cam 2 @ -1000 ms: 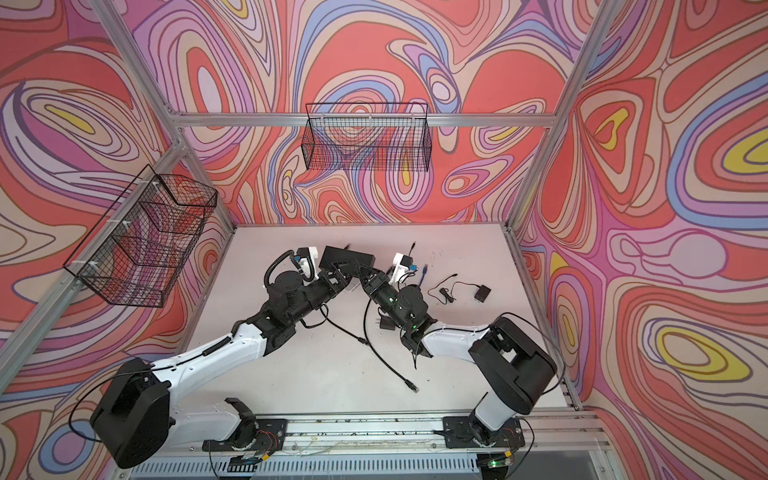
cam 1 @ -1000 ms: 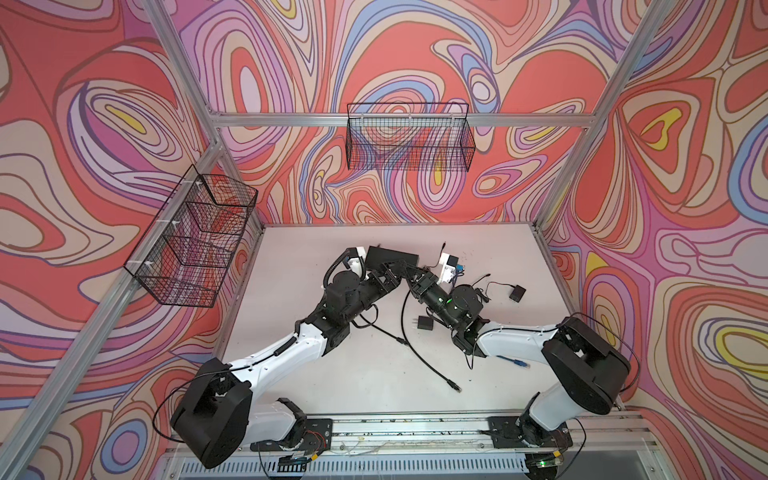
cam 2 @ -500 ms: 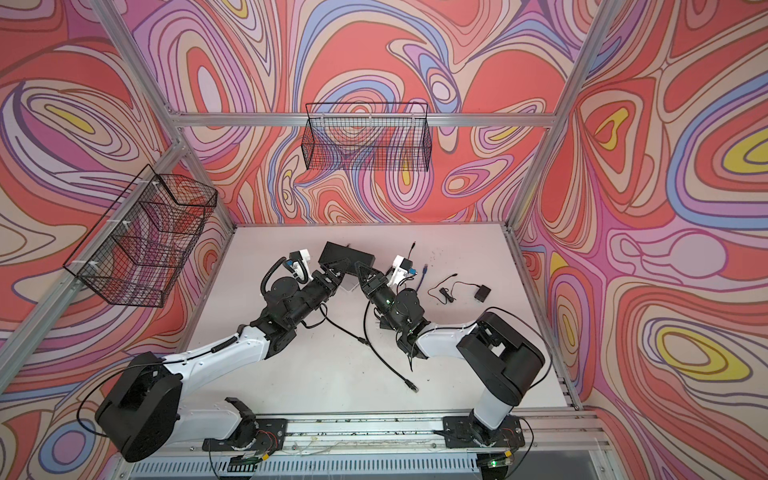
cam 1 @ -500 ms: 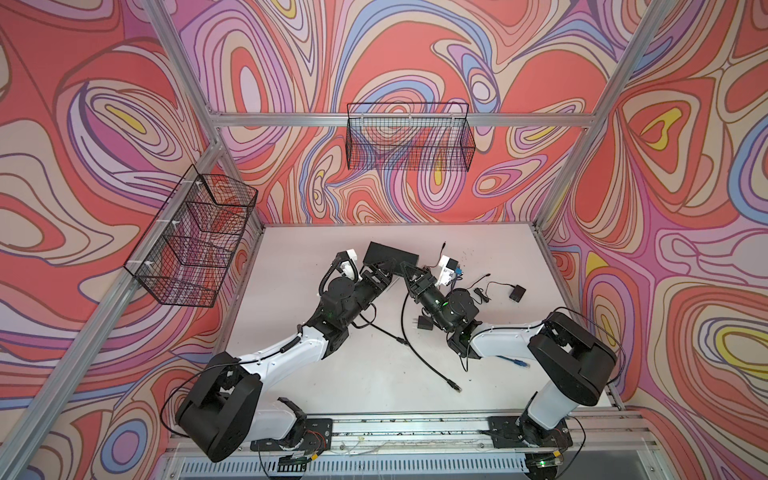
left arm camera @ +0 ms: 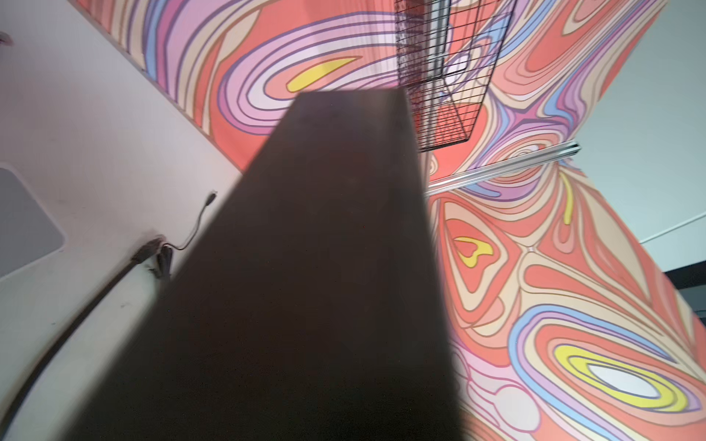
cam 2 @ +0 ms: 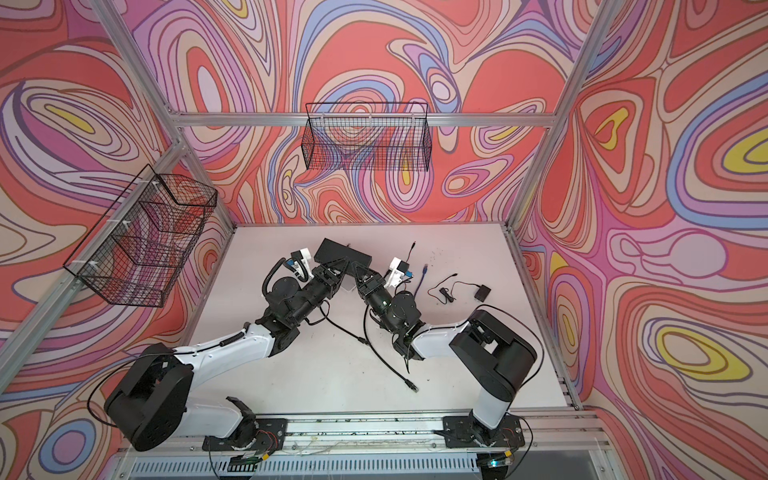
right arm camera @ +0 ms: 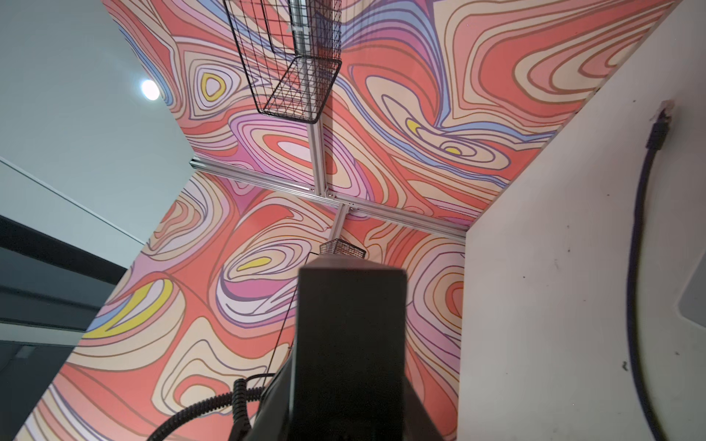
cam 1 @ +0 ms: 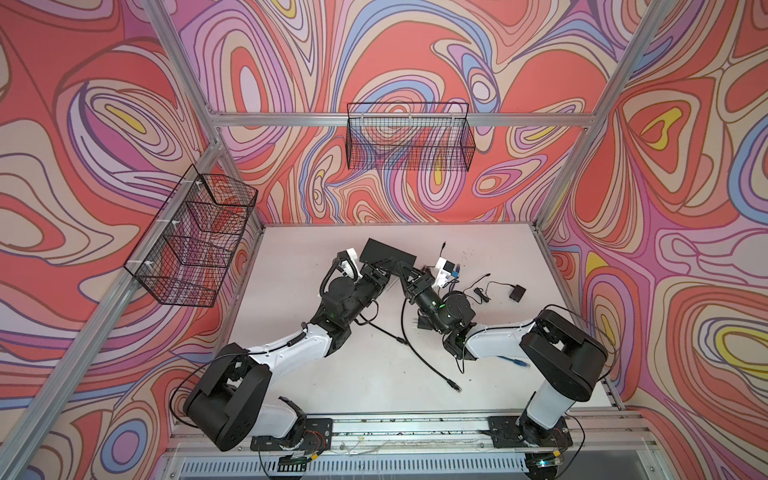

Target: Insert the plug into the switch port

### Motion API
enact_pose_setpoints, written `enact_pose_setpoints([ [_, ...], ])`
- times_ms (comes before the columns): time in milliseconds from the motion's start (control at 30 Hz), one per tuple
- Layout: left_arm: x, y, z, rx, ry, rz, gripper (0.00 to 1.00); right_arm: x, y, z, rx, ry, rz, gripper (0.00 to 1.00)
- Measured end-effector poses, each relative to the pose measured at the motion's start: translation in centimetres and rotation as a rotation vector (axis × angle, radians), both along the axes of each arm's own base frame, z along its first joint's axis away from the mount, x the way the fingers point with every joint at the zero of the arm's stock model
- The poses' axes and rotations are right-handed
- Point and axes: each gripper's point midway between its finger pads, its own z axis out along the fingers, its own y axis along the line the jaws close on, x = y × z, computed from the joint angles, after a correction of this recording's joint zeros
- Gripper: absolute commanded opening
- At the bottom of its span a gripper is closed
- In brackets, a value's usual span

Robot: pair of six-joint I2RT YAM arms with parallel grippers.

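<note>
A pale white tabletop (cam 1: pixel 374 386) is shown boxed in by walls printed with red, pink, purple and yellow swirls (cam 1: pixel 415 62) and framed by aluminium rails (cam 1: pixel 316 119). Black wire baskets are hung at 12 o'clock (cam 1: pixel 409 141) and at 9 o'clock (cam 1: pixel 191 241). Just toward 12 o'clock of the table's middle, a black rectangular switch box (cam 1: pixel 384 251) is held between both arms. The left gripper (cam 1: pixel 388 262) is clamped on its 6 o'clock edge, and the right gripper (cam 1: pixel 402 266) is closed on its 3 o'clock end. The left wrist view is largely blocked by the box (left arm camera: pixel 324 267) (right arm camera: pixel 351 324), the right one only at its lower middle. A black cable (cam 1: pixel 405 332) is trailed toward 5 o'clock, its plug (cam 1: pixel 456 387) lying loose on the table. A blue cable's clear plug (cam 2: pixel 425 266) lies at 3 o'clock of the box, apart from it. A small black adapter block (cam 1: pixel 517 293) sits farther out.
</note>
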Motion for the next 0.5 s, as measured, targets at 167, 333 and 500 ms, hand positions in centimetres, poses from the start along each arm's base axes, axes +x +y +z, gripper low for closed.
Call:
enact_pose_setpoints([
  [167, 0.0, -0.2, 0.1, -0.012, -0.008, -0.014, 0.15, 0.0, -0.1, 0.2, 0.008, -0.005, -0.003, 0.37],
  [333, 0.1, -0.4, -1.2, 0.028, 0.021, -0.032, 0.14, -0.8, 0.3, -1.5, -0.097, -0.014, 0.009, 0.64],
  [500, 0.0, -0.4, -2.8, 0.068, 0.068, -0.088, 0.13, -1.5, -0.5, -2.2, -0.194, 0.006, 0.014, 0.73],
])
